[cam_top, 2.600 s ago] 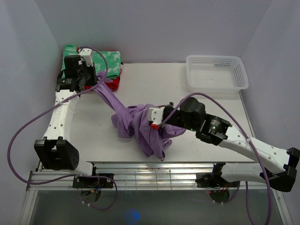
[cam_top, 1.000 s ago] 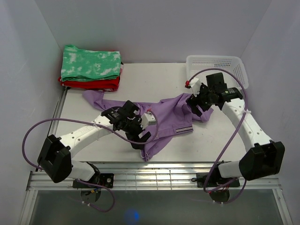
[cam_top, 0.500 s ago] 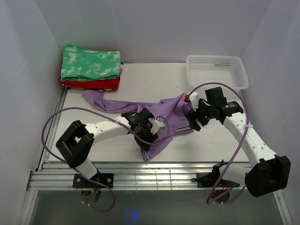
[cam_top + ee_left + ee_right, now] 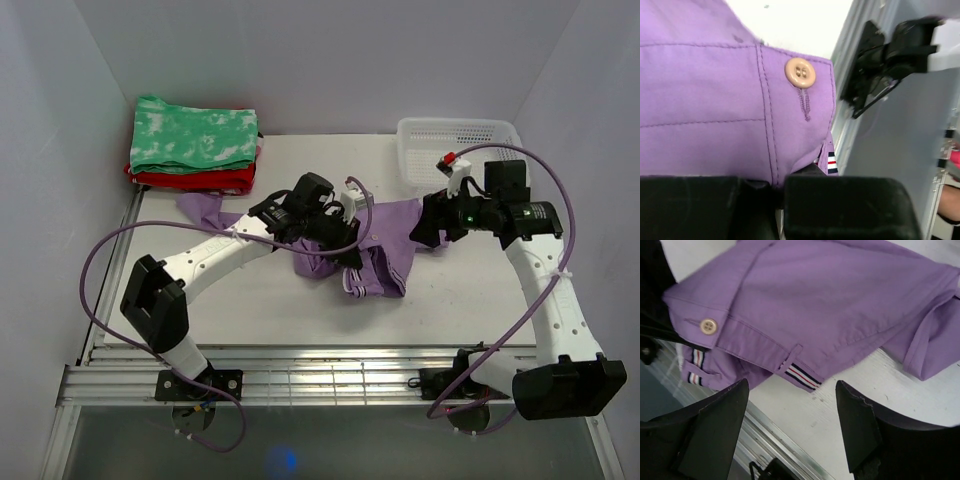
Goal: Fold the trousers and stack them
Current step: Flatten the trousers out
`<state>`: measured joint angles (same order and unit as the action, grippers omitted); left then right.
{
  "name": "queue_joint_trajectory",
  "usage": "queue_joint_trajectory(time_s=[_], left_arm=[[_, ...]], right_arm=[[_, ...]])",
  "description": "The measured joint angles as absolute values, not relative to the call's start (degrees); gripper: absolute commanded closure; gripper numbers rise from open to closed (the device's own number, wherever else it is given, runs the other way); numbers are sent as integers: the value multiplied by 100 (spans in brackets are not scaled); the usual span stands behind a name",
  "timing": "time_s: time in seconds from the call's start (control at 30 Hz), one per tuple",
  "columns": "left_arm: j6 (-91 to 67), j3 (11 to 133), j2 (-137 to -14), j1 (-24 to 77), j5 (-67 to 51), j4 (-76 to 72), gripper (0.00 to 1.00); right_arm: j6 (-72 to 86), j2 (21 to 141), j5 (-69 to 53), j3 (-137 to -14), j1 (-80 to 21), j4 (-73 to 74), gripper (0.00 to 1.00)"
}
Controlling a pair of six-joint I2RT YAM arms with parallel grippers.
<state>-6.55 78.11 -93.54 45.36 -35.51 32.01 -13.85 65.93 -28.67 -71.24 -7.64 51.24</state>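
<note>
The lavender trousers [image 4: 378, 268] lie bunched across the middle of the table, with one leg trailing to the far left [image 4: 205, 208]. My left gripper [image 4: 338, 222] is shut on their waistband. In the left wrist view its black fingers [image 4: 840, 200] pinch the fabric [image 4: 710, 90] just below a beige button [image 4: 800, 72]. My right gripper [image 4: 428, 226] hovers at the trousers' right end. It stands open with only bare table between its fingers [image 4: 715, 420]. The waistband with its striped loop [image 4: 801, 375] lies just beyond the right gripper [image 4: 791, 392].
A green-and-white folded garment [image 4: 195, 135] sits on a red one [image 4: 195, 181] at the back left corner. A white mesh basket [image 4: 460, 150] stands at the back right. The metal rail [image 4: 340, 362] runs along the table's near edge.
My left gripper has shut on the waistband and carried it away from the near edge toward the middle. The right gripper has drawn up and to the right, off the fabric.
</note>
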Motion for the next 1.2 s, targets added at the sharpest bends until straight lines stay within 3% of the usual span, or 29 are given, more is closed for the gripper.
queue_joint_trajectory(time_s=[0.17,0.27,0.4,0.57,0.73,1.0,1.2], left_arm=[[-1267,7837,-9330,4484,-3975,2696,100],[-1511,7839,-9332,4495,-3986,2464,100],[-1616,7900,-9402,4495,-3983,2344,100],[-1612,7918,-9507,4493,-4174,2281,100],[-1634,7918,-9520,4495,-4431,2176,100],[-1671,7918,-9520,4473,-4591,2145,100],[-1850,7918,-9520,4473,-4630,1953,100]], right_arm=[[-613,6737,-3979,-7408,-276,5240,16],[-45,6814,-4609,-7089,-110,5223,5],[655,6866,-5109,-6604,-84,5168,10],[670,6761,-4683,-6587,-460,4689,10],[292,6556,-3918,-6589,-1142,4038,0],[-279,6766,-2893,-6587,-1837,3658,28],[-572,6812,-2630,-6587,-2018,3524,28]])
